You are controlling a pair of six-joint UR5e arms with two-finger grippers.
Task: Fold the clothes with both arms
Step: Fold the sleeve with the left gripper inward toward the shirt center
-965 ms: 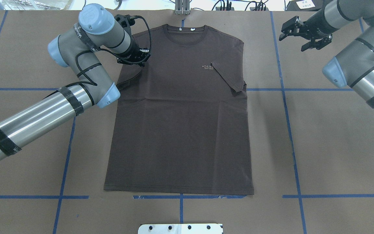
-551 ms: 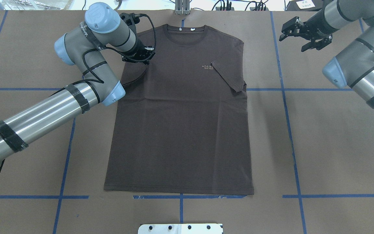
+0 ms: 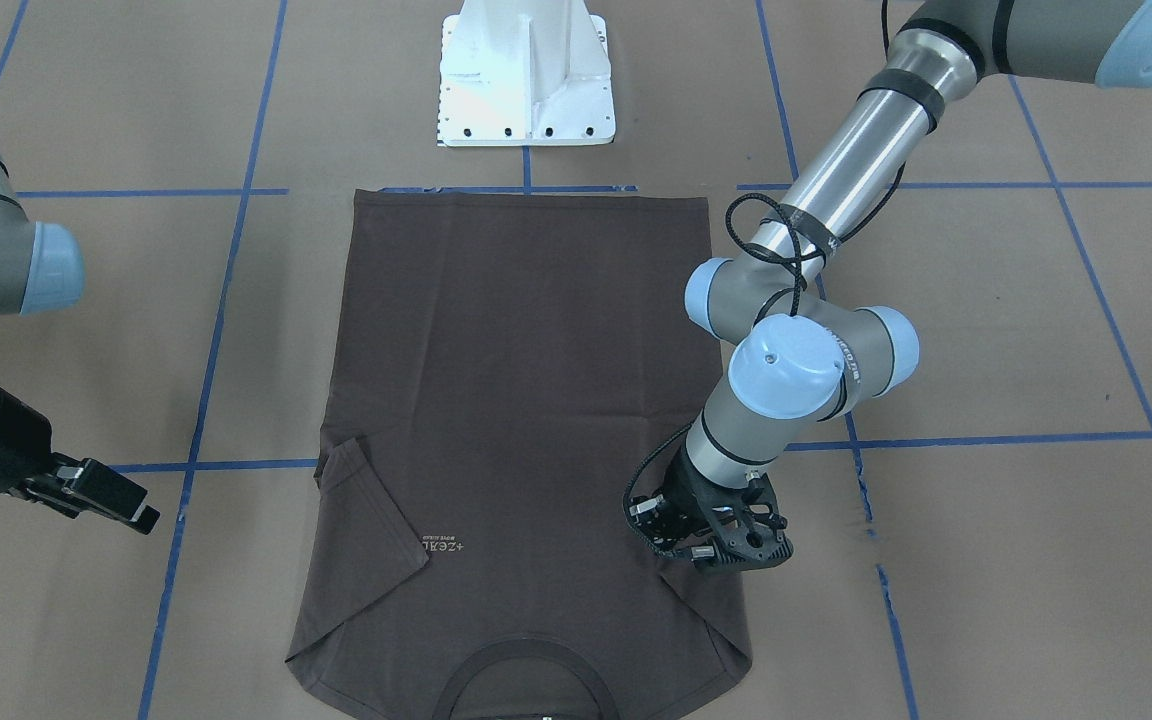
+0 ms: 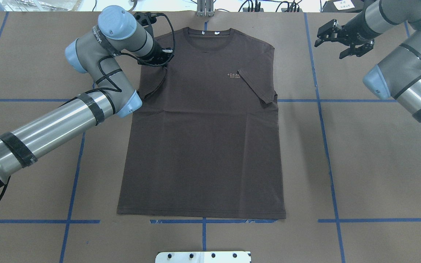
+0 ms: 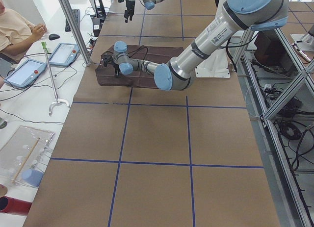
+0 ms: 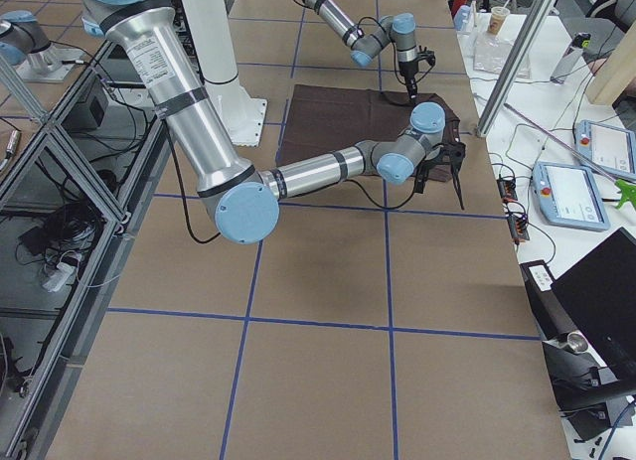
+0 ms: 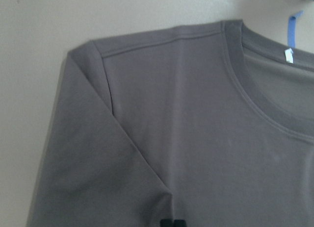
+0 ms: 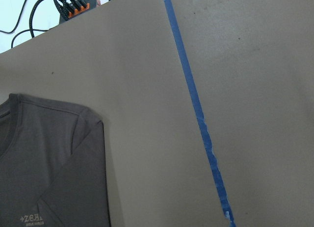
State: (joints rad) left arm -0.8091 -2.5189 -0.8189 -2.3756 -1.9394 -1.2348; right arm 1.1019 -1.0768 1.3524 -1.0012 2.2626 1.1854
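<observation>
brown tee (image 4: 203,146) w/ "+zeal" logo (image 4: 233,75), laid flat

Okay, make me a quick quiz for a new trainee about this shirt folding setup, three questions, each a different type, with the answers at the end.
1. True or false: the right gripper is touching the T-shirt.
2. Seen from the white base, the shirt's collar is: A at the end nearest the base; B at the far end; C turned to the robot's left.
3. Short answer: which gripper is down at a shoulder of the shirt?

Key
1. False. It hangs open over bare table beside the shirt.
2. B
3. The left gripper
</observation>
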